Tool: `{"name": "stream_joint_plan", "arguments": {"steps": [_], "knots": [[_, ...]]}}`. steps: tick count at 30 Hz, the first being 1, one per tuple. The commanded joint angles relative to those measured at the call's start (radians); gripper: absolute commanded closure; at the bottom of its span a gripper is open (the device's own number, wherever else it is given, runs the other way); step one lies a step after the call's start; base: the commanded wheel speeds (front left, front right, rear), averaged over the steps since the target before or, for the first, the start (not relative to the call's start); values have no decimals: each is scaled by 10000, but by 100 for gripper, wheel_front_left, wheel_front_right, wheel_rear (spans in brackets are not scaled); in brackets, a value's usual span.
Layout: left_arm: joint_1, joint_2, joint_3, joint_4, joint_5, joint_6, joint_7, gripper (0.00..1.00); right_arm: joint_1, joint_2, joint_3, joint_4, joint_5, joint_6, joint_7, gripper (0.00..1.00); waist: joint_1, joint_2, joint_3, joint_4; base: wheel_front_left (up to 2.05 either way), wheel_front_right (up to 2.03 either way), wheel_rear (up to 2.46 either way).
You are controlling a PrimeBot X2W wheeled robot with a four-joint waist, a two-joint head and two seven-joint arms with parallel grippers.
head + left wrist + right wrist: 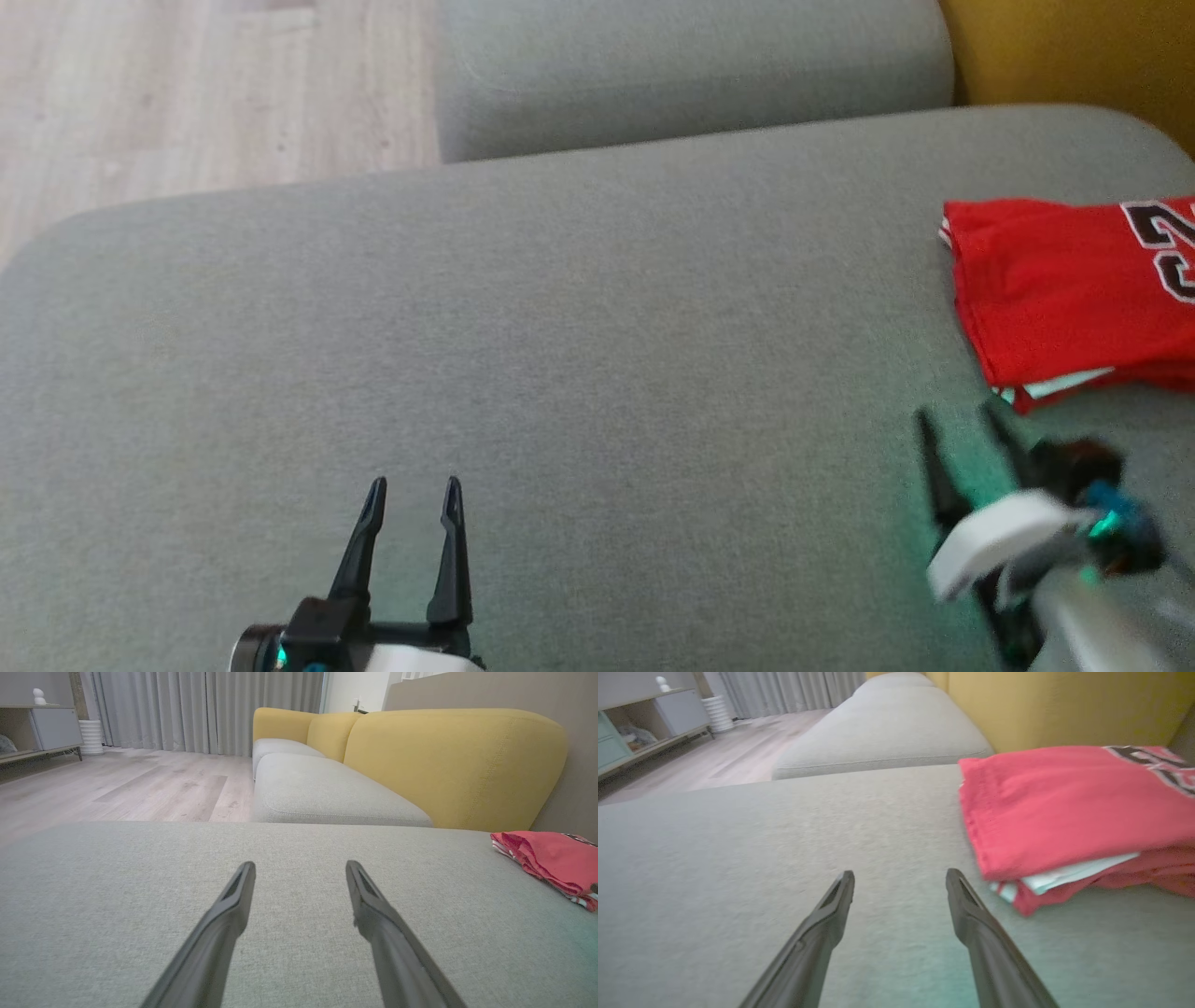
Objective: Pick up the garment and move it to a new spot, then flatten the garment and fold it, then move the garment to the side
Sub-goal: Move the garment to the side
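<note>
A grey sofa cushion carries a folded red shirt just beside the right hand. It and the left hand both spread wide, empty.

Both spread: left hand, right hand

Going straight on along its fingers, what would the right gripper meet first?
Probably bare sofa cushion; the right gripper aims just beside the folded red garment, though depth is unclear.
</note>
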Motion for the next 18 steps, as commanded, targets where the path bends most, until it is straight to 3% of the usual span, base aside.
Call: {"name": "stream_joint_plan", "arguments": {"steps": [1, 5, 11, 18], "knots": [[-237, -51, 415, -300, -39, 41, -97, 0, -93, -52, 304, -422, 103, -7, -157, 0, 2, 0, -175, 166, 0, 0, 0], [-131, -51, 467, -325, -10, 65, -97, 0, 990, 120, 612, -2192, 316, -7, -187, 0, 2, 0, -263, 423, 0, 0, 0], [96, -51, 712, -616, -119, 155, -97, 0, 2437, 847, -397, -4433, -728, -7, -190, 0, 2, 0, -482, 737, 0, 0, 0], [444, -51, 933, -516, -232, 184, -97, 0, 3398, 1382, -739, -5590, -1416, -7, -192, 0, 2, 0, -809, 852, 0, 0, 0]]}}
